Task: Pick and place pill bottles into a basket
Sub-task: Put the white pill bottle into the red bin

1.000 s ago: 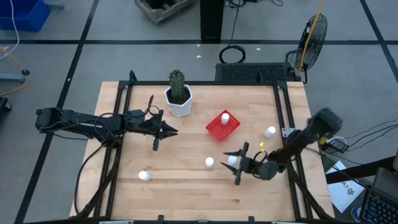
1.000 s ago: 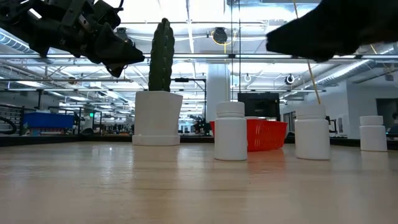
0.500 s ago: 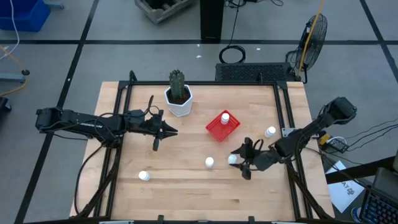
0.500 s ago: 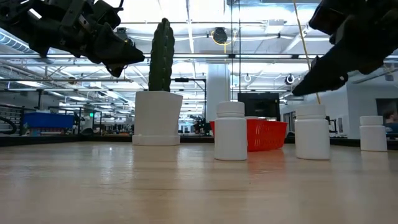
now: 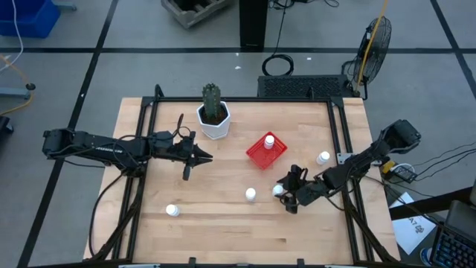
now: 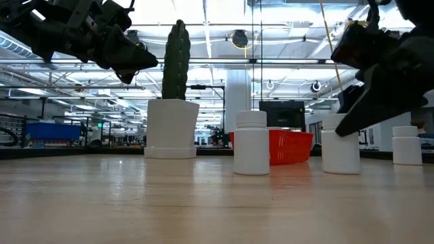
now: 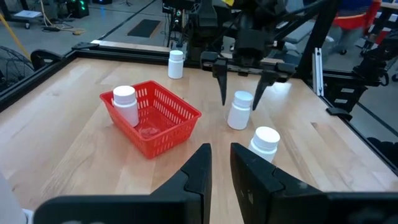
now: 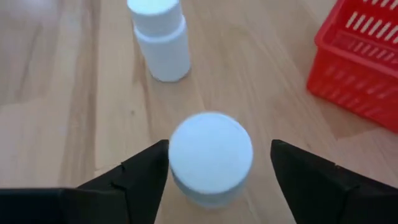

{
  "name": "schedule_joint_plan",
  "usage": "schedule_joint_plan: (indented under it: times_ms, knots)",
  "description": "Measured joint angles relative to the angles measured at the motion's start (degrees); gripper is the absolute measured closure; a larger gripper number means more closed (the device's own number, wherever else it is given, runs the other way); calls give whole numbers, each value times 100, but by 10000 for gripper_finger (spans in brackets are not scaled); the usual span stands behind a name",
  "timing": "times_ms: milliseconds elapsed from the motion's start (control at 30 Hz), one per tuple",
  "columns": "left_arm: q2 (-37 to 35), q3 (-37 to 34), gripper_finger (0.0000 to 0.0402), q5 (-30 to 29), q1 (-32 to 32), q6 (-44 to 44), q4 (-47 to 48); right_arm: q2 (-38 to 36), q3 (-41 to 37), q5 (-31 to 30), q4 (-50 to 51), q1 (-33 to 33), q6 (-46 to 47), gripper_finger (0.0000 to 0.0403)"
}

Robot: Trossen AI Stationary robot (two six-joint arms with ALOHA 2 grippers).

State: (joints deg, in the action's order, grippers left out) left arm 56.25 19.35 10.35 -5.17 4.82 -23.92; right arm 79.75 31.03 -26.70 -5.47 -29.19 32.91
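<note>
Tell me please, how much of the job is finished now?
One bottle stands in the basket. The right gripper, jaws open, straddles a second bottle without gripping it. Three more wait on the table. The left gripper is idle, shut.

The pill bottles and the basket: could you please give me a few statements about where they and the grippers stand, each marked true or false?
1. One pill bottle stands inside the red basket. True.
2. The right gripper is shut on a bottle. False: its open fingers straddle a bottle without touching it.
3. The cactus pot lies tipped over. False: it stands upright.
4. The left gripper holds nothing. True.
</note>
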Motion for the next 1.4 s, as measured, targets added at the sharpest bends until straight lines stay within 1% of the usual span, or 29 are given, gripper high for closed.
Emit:
schedule_joint_plan:
  times_ms: [300, 433, 500, 633, 767, 833, 1000, 1067, 1133, 1267, 1400]
  knots:
    - [-1, 0, 339, -3, 1, -24, 4, -68, 4, -7, 13, 11, -13, 196]
    - [-1, 0, 339, -3, 2, -45, 6, -73, 4, 4, -29, 41, -73, 234]
    - [-2, 0, 339, -5, 0, -48, 7, -74, 4, 111, -58, 93, -137, 253]
    - [0, 0, 339, -5, 2, -69, 7, -83, 3, 144, -154, 180, -421, 255]
    - [-2, 0, 339, -5, 0, -111, 11, -271, 58, 111, -390, 394, -1016, 255]
    - [0, 0, 339, -3, 2, -109, 11, -438, 100, -21, -385, 507, -1392, 255]
    - [0, 0, 339, -3, 0, -129, 15, -1012, 248, -192, -369, 1011, -2365, 255]
    - [0, 0, 339, -20, 0, -155, 15, -1218, 271, -178, -354, 1341, -2744, 255]
    - [0, 0, 339, -65, 0, -162, 14, -1339, 304, -119, -337, 1709, -2911, 255]
    - [-2, 0, 339, -103, 0, -168, 0, -1332, 310, 681, -350, 2515, -3015, 255]
    - [0, 0, 339, -107, 0, -168, -8, -1064, 315, 1213, -524, 3092, -3104, 255]
